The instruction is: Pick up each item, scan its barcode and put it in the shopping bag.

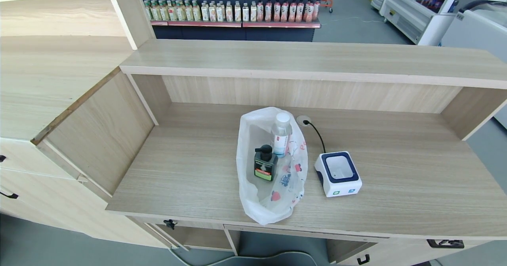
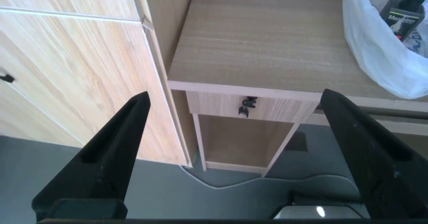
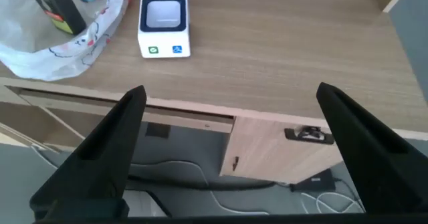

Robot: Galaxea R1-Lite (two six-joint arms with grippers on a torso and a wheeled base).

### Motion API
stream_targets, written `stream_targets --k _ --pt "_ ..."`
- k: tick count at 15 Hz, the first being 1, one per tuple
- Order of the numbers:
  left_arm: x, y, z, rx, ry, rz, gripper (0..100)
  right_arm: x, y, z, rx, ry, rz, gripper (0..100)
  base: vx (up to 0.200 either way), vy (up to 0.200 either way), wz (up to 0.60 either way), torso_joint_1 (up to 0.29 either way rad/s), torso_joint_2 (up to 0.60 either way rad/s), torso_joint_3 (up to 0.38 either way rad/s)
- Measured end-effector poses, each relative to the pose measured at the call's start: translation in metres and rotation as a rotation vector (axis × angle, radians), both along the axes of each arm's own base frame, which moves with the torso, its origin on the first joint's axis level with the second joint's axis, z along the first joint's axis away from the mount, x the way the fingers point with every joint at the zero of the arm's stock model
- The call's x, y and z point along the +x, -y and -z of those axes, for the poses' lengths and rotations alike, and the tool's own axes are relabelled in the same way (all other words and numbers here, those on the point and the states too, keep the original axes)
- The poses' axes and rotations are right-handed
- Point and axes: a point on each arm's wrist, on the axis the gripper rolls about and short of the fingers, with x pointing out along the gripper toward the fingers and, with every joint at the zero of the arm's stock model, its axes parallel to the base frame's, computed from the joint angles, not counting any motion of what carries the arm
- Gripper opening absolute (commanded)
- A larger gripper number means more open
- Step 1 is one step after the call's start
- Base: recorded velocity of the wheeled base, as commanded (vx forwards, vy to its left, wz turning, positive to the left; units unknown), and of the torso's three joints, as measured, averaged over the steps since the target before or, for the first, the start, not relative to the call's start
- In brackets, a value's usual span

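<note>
Looking down from the head, the shopping bag (image 1: 273, 206) stands open on the counter (image 1: 396, 178), a pump bottle (image 1: 265, 165) and a water bottle (image 1: 281, 135) upright inside, the scanner (image 1: 338, 173) just beside it; bagging looks done. From the left wrist, the left gripper (image 2: 235, 98) hangs released and empty above the level of the counter edge, near the bag. From the right wrist, the right gripper (image 3: 232, 91) is likewise spread and empty, raised in front of the counter. Any retreat should keep clear of the flimsy bag lest it tip.

Light wood counter (image 1: 396, 186), grey floor (image 1: 352, 24), bottle shelf (image 1: 233, 12) behind (freezer cabinets (image 1: 412, 16) right)
</note>
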Motion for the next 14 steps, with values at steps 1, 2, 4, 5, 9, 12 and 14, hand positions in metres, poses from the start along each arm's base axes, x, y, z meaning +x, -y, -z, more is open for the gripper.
stream_targets --k 1,2,4,5,9,12,14 --pt "0.0000 0.0000 0.0000 0.000 0.000 0.000 100 -0.0018 0.0002 0.0056 0.041 -0.030 0.011 100 0.000 0.000 0.00 0.000 0.00 0.000" --pt "0.0000 0.0000 0.0000 0.000 0.000 0.000 100 -0.0030 0.0003 0.0075 0.060 -0.037 0.017 100 0.000 0.000 0.00 0.000 0.00 0.000" --pt "0.0000 0.0000 0.0000 0.000 0.000 0.000 100 -0.0043 0.0004 0.0081 0.042 -0.024 0.019 100 0.000 0.000 0.00 0.000 0.00 0.000" --pt "0.0000 0.0000 0.0000 0.000 0.000 0.000 100 -0.0046 0.0004 0.0083 0.042 -0.021 0.019 100 0.000 0.000 0.00 0.000 0.00 0.000" --pt "0.0000 0.0000 0.0000 0.000 0.000 0.000 100 -0.0050 0.0004 0.0086 0.043 -0.018 0.019 100 0.000 0.000 0.00 0.000 0.00 0.000" --pt "0.0000 0.0000 0.0000 0.000 0.000 0.000 100 -0.0050 0.0004 0.0087 0.037 -0.018 0.019 100 0.000 0.000 0.00 0.000 0.00 0.000" --pt "0.0000 0.0000 0.0000 0.000 0.000 0.000 100 -0.0050 0.0004 0.0087 0.042 -0.018 0.019 100 0.000 0.000 0.00 0.000 0.00 0.000"
